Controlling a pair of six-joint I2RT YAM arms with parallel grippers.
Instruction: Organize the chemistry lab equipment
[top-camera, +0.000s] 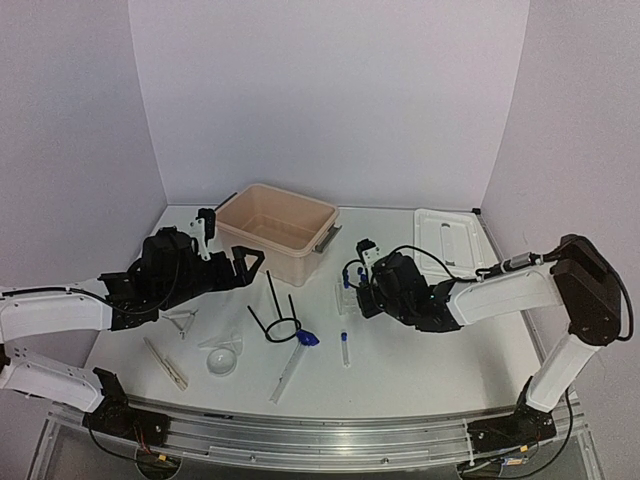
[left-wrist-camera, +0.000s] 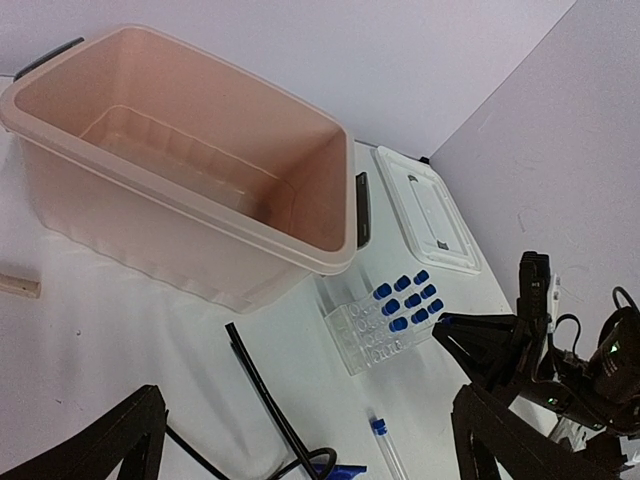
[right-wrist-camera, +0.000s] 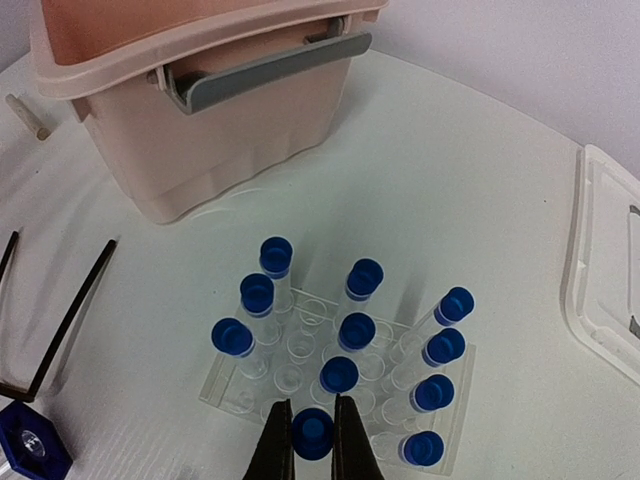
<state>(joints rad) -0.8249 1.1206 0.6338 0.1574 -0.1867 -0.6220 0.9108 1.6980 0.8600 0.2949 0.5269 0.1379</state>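
- My right gripper (right-wrist-camera: 312, 425) is pressed together on the blue cap of one small clear blue-capped tube (right-wrist-camera: 312, 436). I grip it at the cap so the body hangs vertically for a rack well.
- The held tube sits at the near edge of the clear plastic tube rack (right-wrist-camera: 300, 348). My fingers hide whether it is seated in a well.
- Ten other blue-capped tubes (right-wrist-camera: 356, 330) stand upright in the rack, and several wells are open.
- The rack stands on the white table (top-camera: 400, 370), near the handle end of the beige plastic tub (top-camera: 290, 262). The white rectangular lid (top-camera: 448, 238) lies flat, well apart to the right.
- One loose blue-capped tube (top-camera: 344, 348) lies on its side on the table, just beside the rack. I judge it to be the next one to rack.
- My left gripper (top-camera: 248, 266) is spread fully and holds nothing. It hovers beside the tub and above the black wire ring stand (top-camera: 278, 318), which keeps it clear of the right arm's work area.
- The clear funnel (top-camera: 222, 357) and the wooden clamp (top-camera: 165, 362) lie on the left half of the table, within the left arm's reach and not yet sorted.
- Risk, as I judge it: a tilted tube may catch a well rim and shift the light rack.
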